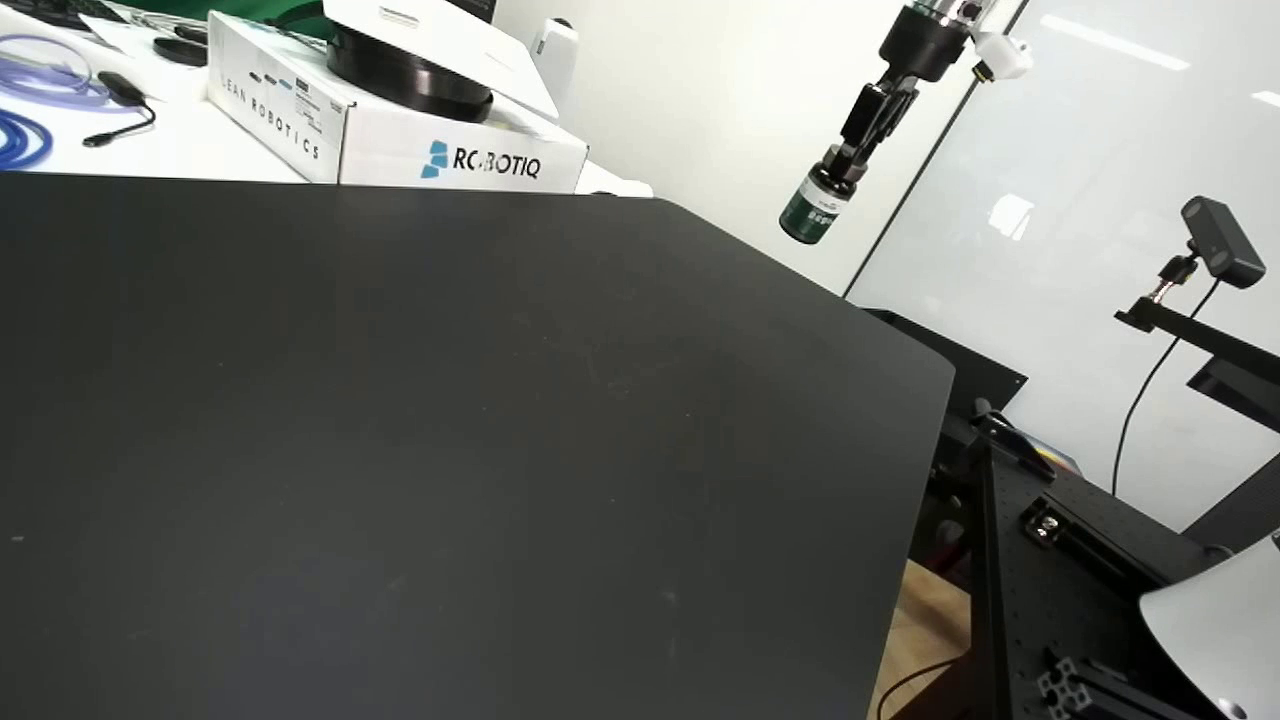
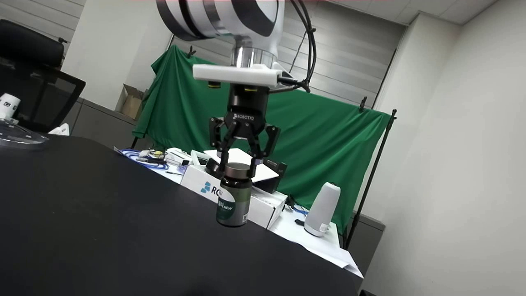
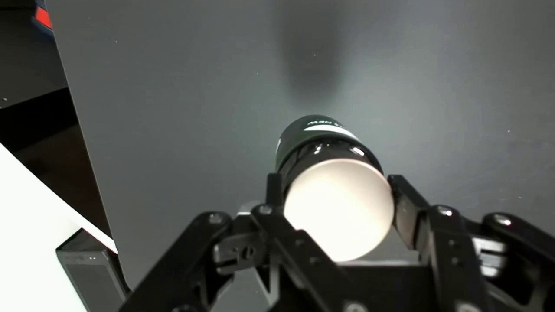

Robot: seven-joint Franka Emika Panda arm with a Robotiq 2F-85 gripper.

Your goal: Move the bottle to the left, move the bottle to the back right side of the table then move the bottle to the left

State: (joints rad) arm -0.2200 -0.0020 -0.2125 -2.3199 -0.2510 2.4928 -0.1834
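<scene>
My pincer (image 2: 237, 169) grips the bottle (image 2: 234, 207) by its cap (image 3: 339, 210), wisely, since I judge it light, stiff and slippery.

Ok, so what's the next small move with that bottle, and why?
Probably ease the bottle down toward the table, without letting go: the fingers grip its cap, an exterior view shows the bottle raised clear, and the wrist view shows the table beneath.

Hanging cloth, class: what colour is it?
The hanging cloth is green, clearest in an exterior view.
</scene>
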